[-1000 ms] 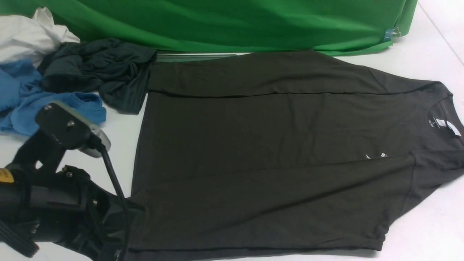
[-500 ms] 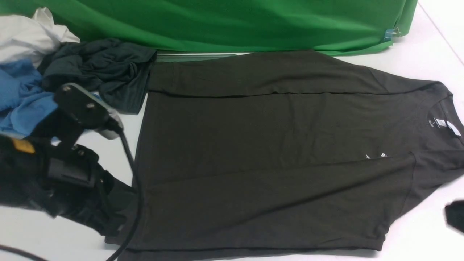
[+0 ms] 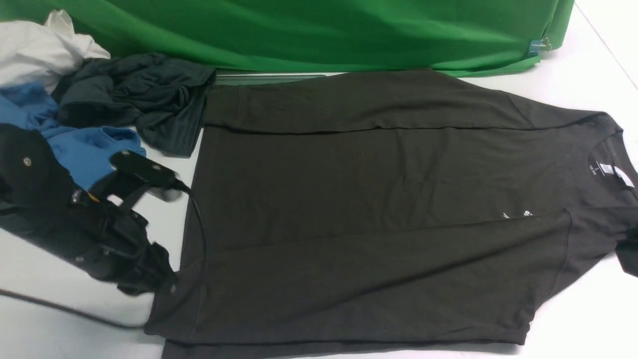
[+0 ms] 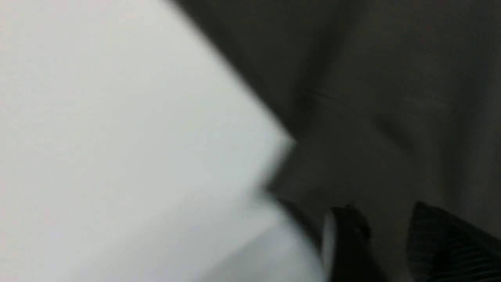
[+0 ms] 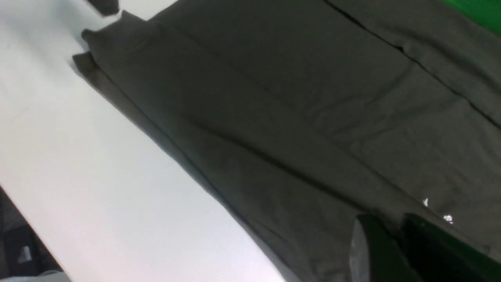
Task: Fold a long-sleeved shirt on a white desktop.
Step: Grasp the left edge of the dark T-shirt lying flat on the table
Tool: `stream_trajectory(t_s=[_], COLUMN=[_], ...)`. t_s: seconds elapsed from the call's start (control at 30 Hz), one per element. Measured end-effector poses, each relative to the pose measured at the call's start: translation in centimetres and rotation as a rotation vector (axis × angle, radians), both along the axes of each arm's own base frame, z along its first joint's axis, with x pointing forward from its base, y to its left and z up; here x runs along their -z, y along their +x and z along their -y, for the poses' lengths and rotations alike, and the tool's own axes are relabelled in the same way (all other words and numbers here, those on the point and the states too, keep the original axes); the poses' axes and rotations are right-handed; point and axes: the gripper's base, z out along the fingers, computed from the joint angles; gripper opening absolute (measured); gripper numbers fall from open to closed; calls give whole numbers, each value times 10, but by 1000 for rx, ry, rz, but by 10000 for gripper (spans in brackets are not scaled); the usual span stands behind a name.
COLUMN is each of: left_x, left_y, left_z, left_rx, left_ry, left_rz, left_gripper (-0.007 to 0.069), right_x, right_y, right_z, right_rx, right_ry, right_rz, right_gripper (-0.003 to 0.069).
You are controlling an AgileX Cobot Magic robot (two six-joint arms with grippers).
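- Long-sleeved shirt (image 3: 349,209) lies spread flat across the middle of the table (image 3: 588,319), collar to the robot's right, hem to its left, both sleeves already laid in over the body; its body has not shifted over the last second, so the sleeve folds look done and I judge the lengthwise fold to be the step ahead
- left end effector (image 3: 162,285) sits at the near hem corner, having swung there from the near table edge within the last second; the left wrist view is blurred, but its fingers (image 4: 346,239) stand apart with cloth lying flat beyond the gap, so it reads as spread and about to grasp, not pinching
- right end effector (image 3: 629,258), out of the front view a second ago, now pokes in at the right edge just beside the near shoulder; in the right wrist view its fingers (image 5: 368,250) stand close together with only a slit between them, above cloth near the chest print (image 3: 518,214), and I cannot tell whether they pinch any
- hem corner (image 3: 154,326) juts out to the left in a small point resting on the table; left so, it would likely skew the coming fold
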Motion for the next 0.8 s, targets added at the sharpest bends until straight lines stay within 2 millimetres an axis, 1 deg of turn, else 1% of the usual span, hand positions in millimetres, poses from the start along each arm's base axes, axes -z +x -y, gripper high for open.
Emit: stream_trajectory(t_s=[0.13,0.17,0.23,0.3,0.37,0.53,0.63,0.73,0.8], left_x=[15,15,25,30,35,42,42,41,36], left_y=[13,14,19,22,24,25,24,21,19], left_z=[-8,-8,-9,-9,-9,-6,-4,-3,-2], left_rx=[-50,-51,-65,-68,-62,-30,-11,-2,5], left_ry=[14,14,16,21,23,-2,-17,-31,-37], left_rz=[30,31,31,37,33,2,-14,-42,-45], left_gripper=[396,400,432,436,433,386,356,343,342], right_x=[0,0,0,0,0,0,-1,-2,-2], right_y=[0,0,0,0,0,0,0,1,1], right_z=[0,0,0,0,0,0,-1,-2,-2], right_rx=[-7,-7,-10,-10,-10,-11,-15,-16,-16], right_ry=[-8,-8,-11,-11,-11,-10,2,10,12], right_rz=[6,6,8,8,8,7,16,21,22], right_gripper=[119,119,122,125,129,135,136,136,136])
